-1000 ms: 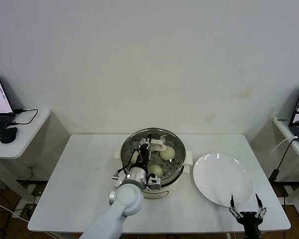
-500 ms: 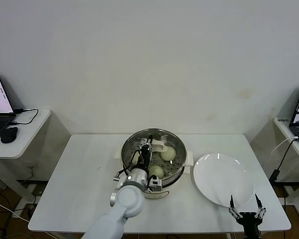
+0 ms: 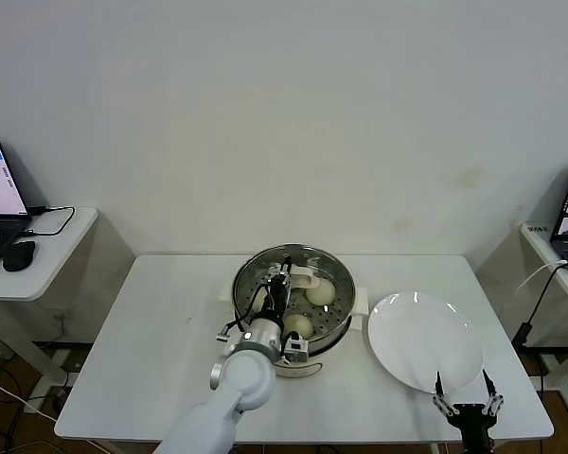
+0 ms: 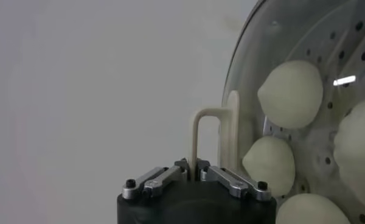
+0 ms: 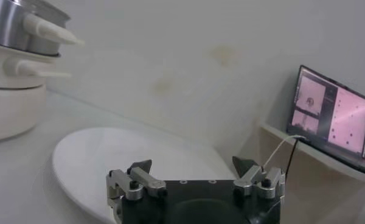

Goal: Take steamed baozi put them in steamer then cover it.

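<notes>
Right wrist view: right pincer (image 5: pixel 194 173) sits low, fingers spread wide with nothing between them. Directly beyond it a flat white plate (image 5: pixel 128 161) lies on the white counter (image 5: pixel 12 182). Farther off stands the steamer (image 5: pixel 18 27), steel pot on a white base, with a cream side handle projecting toward the plate. An open laptop (image 5: pixel 331 115), screen lit, rests on a separate side table (image 5: pixel 316 164) against the wall.

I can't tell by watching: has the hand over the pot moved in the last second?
Barely; the left end effector holds the cover over the steamer, drifting slightly rightward toward the white plate.
</notes>
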Robot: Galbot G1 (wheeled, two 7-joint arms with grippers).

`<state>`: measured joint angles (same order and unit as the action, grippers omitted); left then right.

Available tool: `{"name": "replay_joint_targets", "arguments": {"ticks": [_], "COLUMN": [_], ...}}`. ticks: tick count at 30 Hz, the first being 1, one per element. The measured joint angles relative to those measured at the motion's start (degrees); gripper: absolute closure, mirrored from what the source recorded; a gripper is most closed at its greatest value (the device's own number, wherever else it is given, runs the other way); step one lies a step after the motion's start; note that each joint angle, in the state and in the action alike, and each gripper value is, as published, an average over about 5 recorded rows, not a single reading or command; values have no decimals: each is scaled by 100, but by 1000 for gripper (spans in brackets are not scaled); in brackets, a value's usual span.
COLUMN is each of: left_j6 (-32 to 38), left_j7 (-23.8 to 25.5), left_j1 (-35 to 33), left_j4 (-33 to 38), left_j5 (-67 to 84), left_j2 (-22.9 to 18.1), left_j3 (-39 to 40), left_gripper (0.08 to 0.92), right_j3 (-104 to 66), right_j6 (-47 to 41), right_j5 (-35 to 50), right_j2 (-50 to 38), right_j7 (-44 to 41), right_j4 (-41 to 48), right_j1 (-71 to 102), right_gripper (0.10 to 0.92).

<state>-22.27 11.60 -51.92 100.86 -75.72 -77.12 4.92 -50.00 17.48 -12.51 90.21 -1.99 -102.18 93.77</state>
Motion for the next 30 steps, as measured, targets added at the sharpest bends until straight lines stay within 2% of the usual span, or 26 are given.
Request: {"name": "replay_joint_targets", "arguments": {"ticks": [2, 12, 22, 26, 30], "left_j6": [13, 4, 67, 147, 418], "left_j7": [-12, -82, -285, -498, -880], "left_j1": [-3, -153, -829, -1354, -2084], "left_j4": [6, 239, 1016, 1534, 2025], "left_j5": [6, 120, 564, 996, 1785], "left_j2": [-8, 90, 469, 674, 790], "left_j3": [1, -90, -412, -675, -1136], "left_gripper": [794, 502, 229, 183, 177], "right_j3": [2, 21, 50, 74, 120], "right_j6": [0, 7, 8, 24, 93], "right_j5": [-3, -24, -34, -28, 55], "right_j2": [0, 7, 8, 5, -18], "right_j7": [-1, -2, -3, -1, 8], "right_j4": [0, 1, -24, -44, -46], "right_j1": [0, 14, 32, 57, 71], "right_gripper": [203, 203, 203, 203, 203]}}
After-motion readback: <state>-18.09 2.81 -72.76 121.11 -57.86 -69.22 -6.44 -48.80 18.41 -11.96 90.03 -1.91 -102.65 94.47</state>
